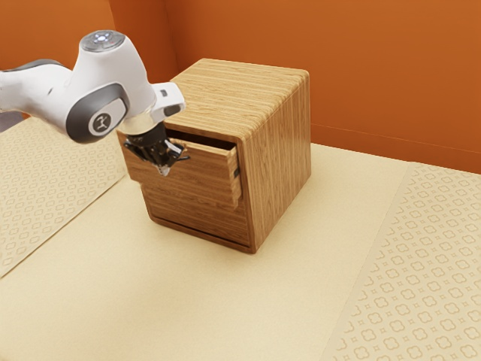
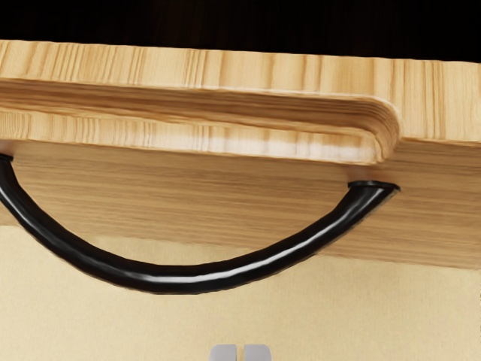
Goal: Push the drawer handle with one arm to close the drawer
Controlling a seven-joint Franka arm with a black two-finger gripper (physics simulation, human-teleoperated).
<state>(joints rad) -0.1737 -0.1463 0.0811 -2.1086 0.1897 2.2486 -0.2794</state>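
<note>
White arm [image 1: 56, 98] in from the exterior view's left, black gripper [image 1: 164, 171] pointing down in front of the cabinet. Jaws narrow: tips nearly together, slim gap, nothing between them. Next out, black curved drawer handle [image 2: 180, 280], bowed away from the front panel, both ends fixed to it. Tips sit just beyond the bow, on the side away from the drawer; can't tell if they touch it. Drawer [image 1: 207, 174] is the upper one, partly out, dark opening behind its front's top edge. Recessed groove [image 2: 188, 101] runs along that front, above the handle. Wood-grain cabinet [image 1: 279, 143] stands upright on the pale desk [image 1: 203, 301], patterned areas either side. Orange wall [image 1: 376, 68] behind.
</note>
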